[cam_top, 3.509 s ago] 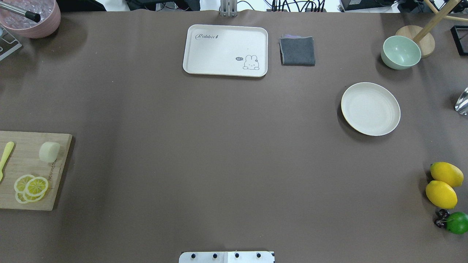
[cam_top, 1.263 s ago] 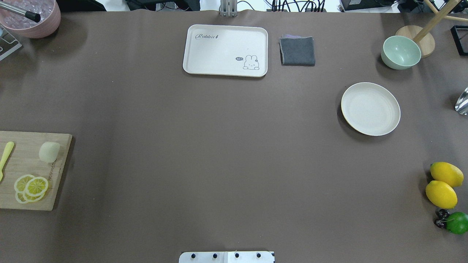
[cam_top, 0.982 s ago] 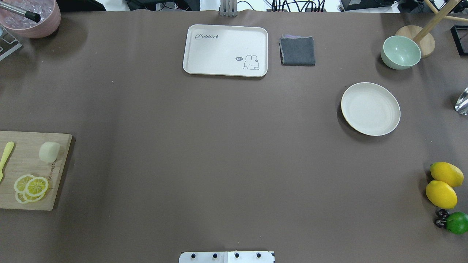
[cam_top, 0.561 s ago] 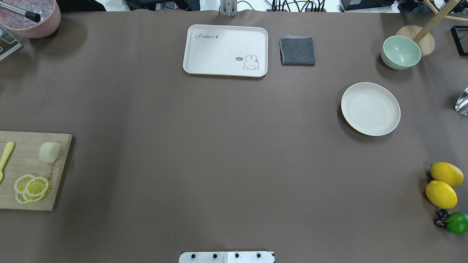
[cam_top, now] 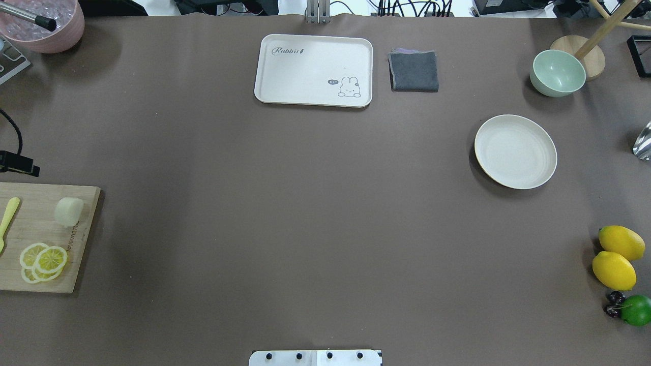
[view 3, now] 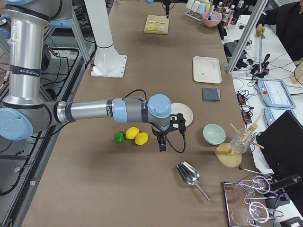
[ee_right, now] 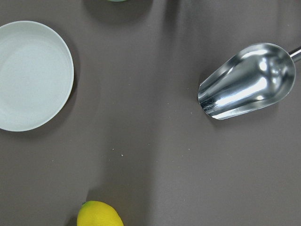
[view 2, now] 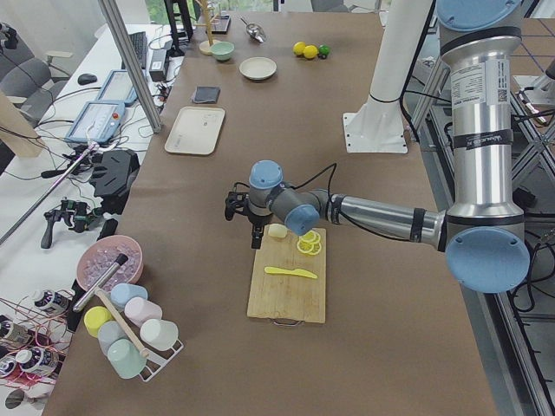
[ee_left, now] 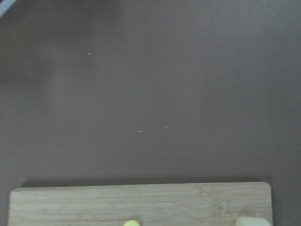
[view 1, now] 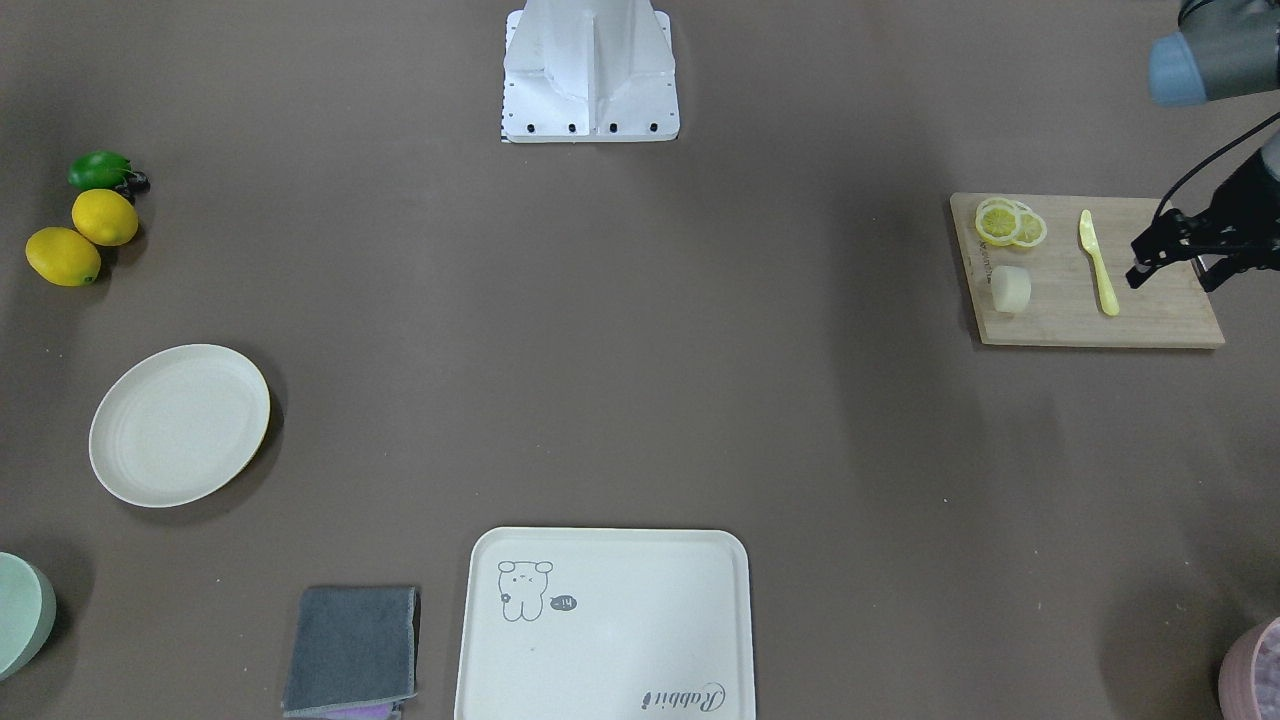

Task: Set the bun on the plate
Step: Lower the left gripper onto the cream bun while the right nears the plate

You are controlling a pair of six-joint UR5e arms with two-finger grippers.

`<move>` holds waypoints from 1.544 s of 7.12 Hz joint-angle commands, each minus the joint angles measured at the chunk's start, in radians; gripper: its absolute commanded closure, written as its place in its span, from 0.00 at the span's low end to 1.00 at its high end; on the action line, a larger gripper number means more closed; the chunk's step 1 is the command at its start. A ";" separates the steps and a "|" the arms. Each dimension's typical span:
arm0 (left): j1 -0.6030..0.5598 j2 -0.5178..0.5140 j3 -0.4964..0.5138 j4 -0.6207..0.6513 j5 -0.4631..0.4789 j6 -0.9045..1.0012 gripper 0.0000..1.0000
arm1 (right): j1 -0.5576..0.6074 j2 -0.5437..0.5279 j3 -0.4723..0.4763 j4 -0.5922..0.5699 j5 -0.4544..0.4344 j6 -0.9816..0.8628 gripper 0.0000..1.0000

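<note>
Seen from across the table, the left gripper (view 1: 1172, 278) hangs near the cutting board (view 1: 1090, 325). Its fingers look parted, with nothing between them. The bun (view 1: 1010, 288) lies on the board just beside the lemon slices (view 1: 1010, 222). A yellow knife (view 1: 1098, 262) lies between it and the gripper. The plate (view 1: 180, 425) sits bare at the table's other end.

From overhead, only a black sliver of that gripper shows at the edge, and bun and plate are well apart.

From the left end, the gripper points down close to the bun without touching it.

From the right end, the right gripper (view 3: 162, 142) hovers by the plate and two lemons (view 3: 137, 135). It is open.

The left wrist camera catches only a corner of the bun at the bottom of its picture. The right wrist camera shows the plate and a metal scoop (ee_right: 247, 80).

My worries are these: the bun looks soft, so a hard pinch could squash it and a light one could drop it on the long carry. Fingers coming down askew might shove the slices or the knife. The right arm, parked by the plate, could get in the way.
</note>
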State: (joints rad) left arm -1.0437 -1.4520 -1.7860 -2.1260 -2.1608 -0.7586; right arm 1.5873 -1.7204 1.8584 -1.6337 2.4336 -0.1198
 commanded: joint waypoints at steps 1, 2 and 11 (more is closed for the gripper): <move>0.094 -0.001 -0.001 -0.037 0.047 -0.071 0.05 | -0.006 -0.001 0.001 0.000 0.005 0.000 0.00; 0.121 -0.001 -0.001 -0.038 0.049 -0.073 0.07 | -0.006 -0.004 0.001 0.000 0.009 0.000 0.00; 0.146 -0.012 -0.072 -0.026 0.036 -0.117 0.07 | -0.349 0.230 -0.341 0.373 0.001 0.462 0.06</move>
State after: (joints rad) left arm -0.8938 -1.4708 -1.8450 -2.1528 -2.1247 -0.8755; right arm 1.2864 -1.5448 1.6144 -1.3864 2.4370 0.2309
